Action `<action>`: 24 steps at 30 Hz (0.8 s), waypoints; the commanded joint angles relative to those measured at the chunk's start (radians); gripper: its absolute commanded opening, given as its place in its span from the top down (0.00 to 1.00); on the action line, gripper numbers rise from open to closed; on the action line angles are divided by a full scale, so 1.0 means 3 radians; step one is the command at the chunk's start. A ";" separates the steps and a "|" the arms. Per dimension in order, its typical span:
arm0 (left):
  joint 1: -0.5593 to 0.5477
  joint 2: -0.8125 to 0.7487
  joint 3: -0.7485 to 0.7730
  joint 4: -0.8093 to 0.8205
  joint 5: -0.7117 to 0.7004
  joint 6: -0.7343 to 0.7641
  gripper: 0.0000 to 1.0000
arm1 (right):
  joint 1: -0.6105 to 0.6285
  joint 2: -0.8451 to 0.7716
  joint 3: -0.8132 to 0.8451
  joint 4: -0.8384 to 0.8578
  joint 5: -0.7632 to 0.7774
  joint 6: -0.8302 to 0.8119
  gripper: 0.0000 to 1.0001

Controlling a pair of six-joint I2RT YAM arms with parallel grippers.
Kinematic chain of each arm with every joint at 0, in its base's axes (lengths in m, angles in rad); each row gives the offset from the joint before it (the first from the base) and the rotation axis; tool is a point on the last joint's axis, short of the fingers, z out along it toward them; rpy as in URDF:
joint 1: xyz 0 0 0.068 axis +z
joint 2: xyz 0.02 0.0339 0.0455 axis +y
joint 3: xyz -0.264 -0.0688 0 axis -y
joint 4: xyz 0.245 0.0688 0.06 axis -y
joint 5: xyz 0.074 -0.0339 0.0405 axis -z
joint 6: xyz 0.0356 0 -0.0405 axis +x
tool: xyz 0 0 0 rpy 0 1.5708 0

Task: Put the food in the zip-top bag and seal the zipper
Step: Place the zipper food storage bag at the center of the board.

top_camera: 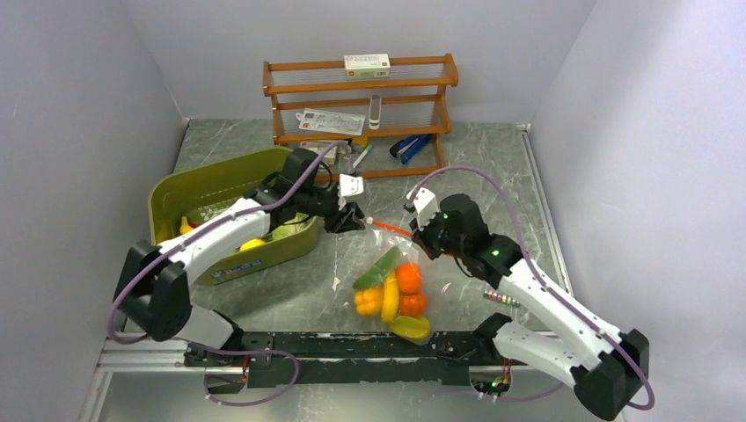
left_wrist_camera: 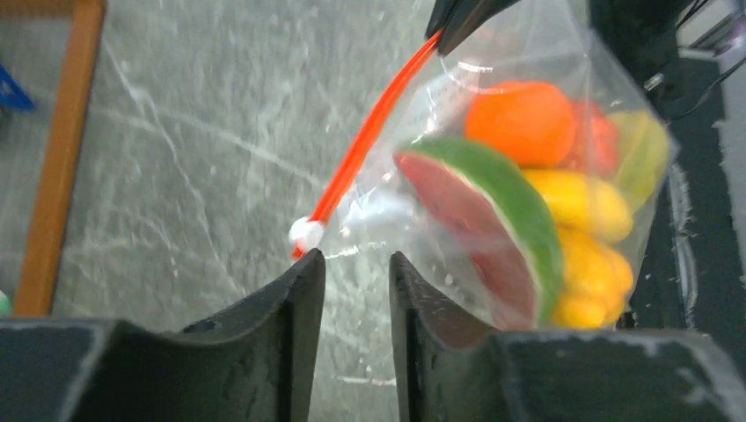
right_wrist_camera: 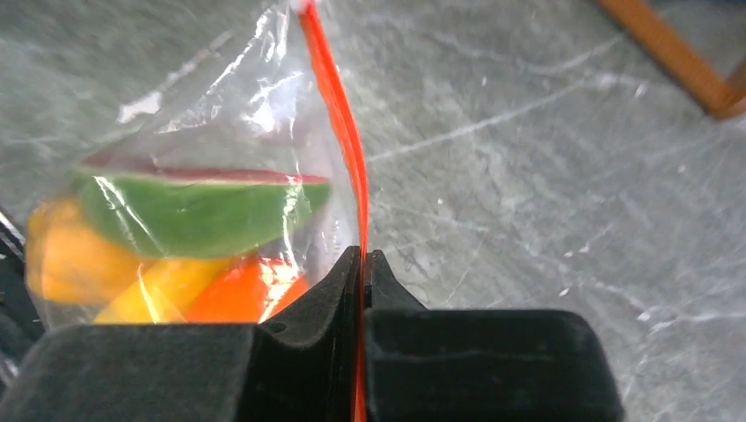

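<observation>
The clear zip-top bag [top_camera: 393, 286] hangs from its orange-red zipper [top_camera: 392, 229], its lower end by the table's front edge. Inside is the food: a green-rinded watermelon slice [left_wrist_camera: 501, 198], an orange round [left_wrist_camera: 519, 119] and yellow pieces [left_wrist_camera: 585, 204]. My right gripper [right_wrist_camera: 362, 257] is shut on the zipper [right_wrist_camera: 339, 114] partway along. My left gripper [left_wrist_camera: 356, 259] stands slightly open at one end. The zipper's white tab [left_wrist_camera: 306, 233] lies just past its left fingertip, and only the table shows between its fingers.
An olive-green tub [top_camera: 176, 195] holding more toy food sits at the left, under my left arm. A wooden rack [top_camera: 361, 88] stands at the back with white packets [top_camera: 330, 120], a small box [top_camera: 367, 63] and a blue stapler [top_camera: 413, 145].
</observation>
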 commanded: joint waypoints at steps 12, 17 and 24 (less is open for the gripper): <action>0.0027 -0.0424 0.0230 0.0055 -0.0588 -0.0333 0.37 | -0.0654 0.0540 -0.0153 0.0942 -0.0006 -0.0027 1.00; 0.0030 -0.0780 0.0044 0.0165 -0.0842 -0.0611 0.01 | -0.0685 0.0845 -0.0072 0.1192 0.0086 0.0000 1.00; 0.0027 -0.1294 -0.0230 0.0123 -0.1628 -0.1063 0.01 | -0.0686 0.0539 -0.0015 0.1242 0.0179 0.0275 0.68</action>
